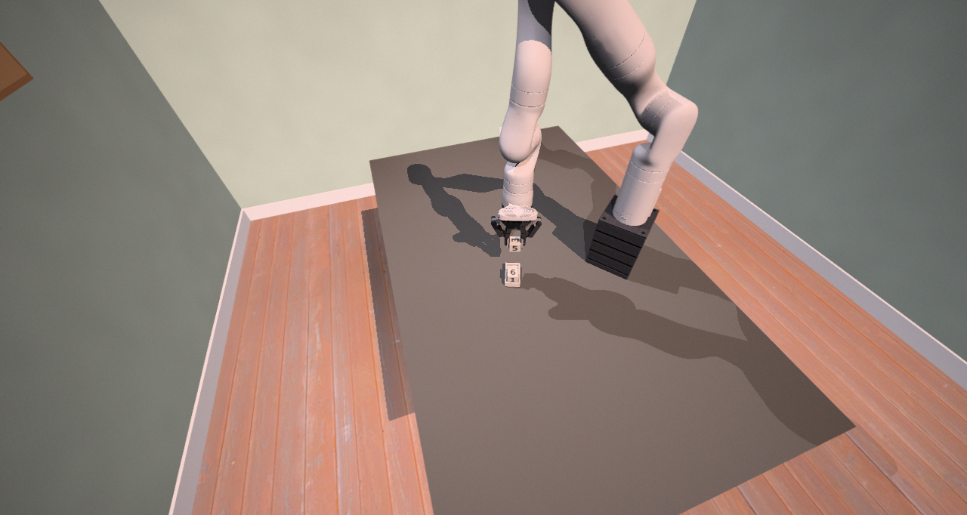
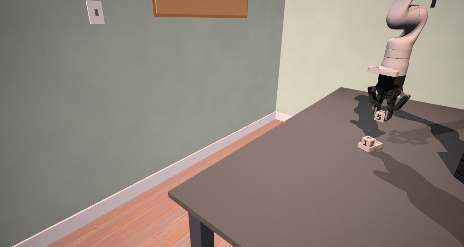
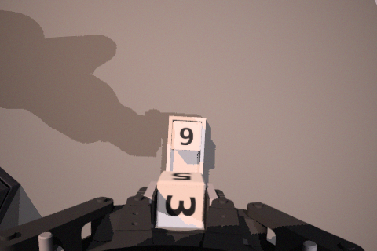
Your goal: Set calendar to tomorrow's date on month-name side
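Pale pinkish-white arm (image 1: 612, 35) of smooth rounded links, thin seam rings at the joints. Ribbed flange above a black gripper (image 2: 383, 115) — dark linkage fingers with small grey pins. Black ridged pedestal (image 1: 612, 254) — square.
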Motion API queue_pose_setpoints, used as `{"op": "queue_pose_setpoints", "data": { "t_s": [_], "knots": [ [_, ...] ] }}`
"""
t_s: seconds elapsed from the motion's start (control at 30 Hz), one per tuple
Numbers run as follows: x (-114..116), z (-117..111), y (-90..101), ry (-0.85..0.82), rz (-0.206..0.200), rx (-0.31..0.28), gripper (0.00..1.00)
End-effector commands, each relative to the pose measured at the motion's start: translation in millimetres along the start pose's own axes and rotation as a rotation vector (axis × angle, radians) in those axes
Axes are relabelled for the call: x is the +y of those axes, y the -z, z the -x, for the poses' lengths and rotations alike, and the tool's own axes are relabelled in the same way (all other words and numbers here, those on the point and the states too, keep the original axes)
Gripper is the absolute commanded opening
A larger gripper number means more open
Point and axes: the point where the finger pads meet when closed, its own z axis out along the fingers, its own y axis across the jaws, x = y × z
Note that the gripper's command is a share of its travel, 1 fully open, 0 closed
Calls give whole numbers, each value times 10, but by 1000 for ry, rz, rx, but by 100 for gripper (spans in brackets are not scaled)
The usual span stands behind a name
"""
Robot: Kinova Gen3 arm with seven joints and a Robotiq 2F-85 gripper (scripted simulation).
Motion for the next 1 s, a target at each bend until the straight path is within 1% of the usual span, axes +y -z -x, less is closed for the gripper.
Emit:
{"op": "queue_pose_setpoints", "data": {
  "t_s": [0.0,0.4,0.5,0.63,0.8,0.83,0.9,0.97],
  "knots": [
    [36,-46,67,11,14,4,28],
    [36,-49,69,14,14,4,28],
    [40,-84,67,54,13,5,28],
    [52,-222,56,214,12,9,28],
    [61,-518,33,566,10,13,28],
    [61,-529,33,579,10,13,28],
    [59,-666,23,746,10,13,28],
    [59,-666,23,746,10,13,28]
  ]
}}
